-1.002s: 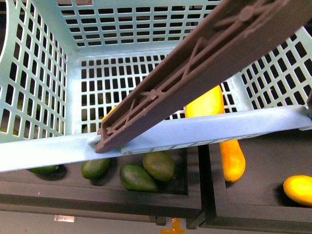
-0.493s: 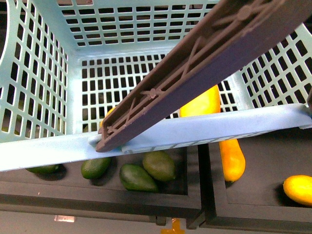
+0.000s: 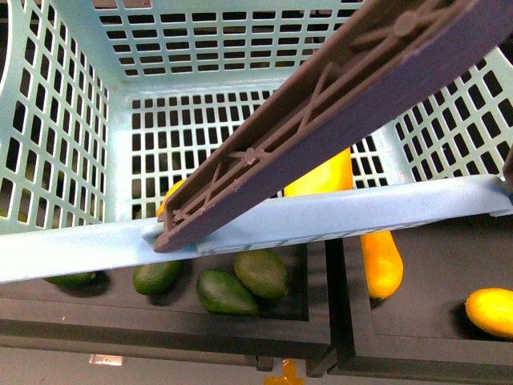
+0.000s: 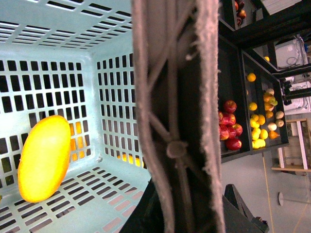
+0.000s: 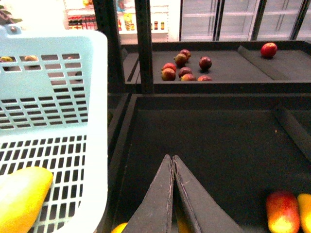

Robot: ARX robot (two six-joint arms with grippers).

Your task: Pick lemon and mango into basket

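Observation:
The aqua basket (image 3: pixel 72 249) fills the front view, its brown handle (image 3: pixel 321 128) slanting across it. My left gripper (image 4: pixel 187 213) is shut on that handle (image 4: pixel 175 97). A mango (image 3: pixel 321 172) lies on the basket floor; it also shows in the left wrist view (image 4: pixel 43 158) and the right wrist view (image 5: pixel 22 196). A small yellow roundish fruit, the lemon (image 3: pixel 489 311) by its look, lies in the black bin at the right. My right gripper (image 5: pixel 171 158) is shut and empty above a black bin, beside the basket wall (image 5: pixel 53 97).
Another long orange-yellow fruit (image 3: pixel 381 261) lies in the right bin (image 3: pixel 425 353) under the basket rim. Dark green oval fruits (image 3: pixel 228 290) lie in the left bin. A yellow sliver (image 3: pixel 170 195) by the handle's end cannot be identified. Red fruits (image 5: pixel 184 65) lie on farther shelves.
The basket and the mango in it have shifted slightly to the left in the front view. The fruits in the bins have not moved.

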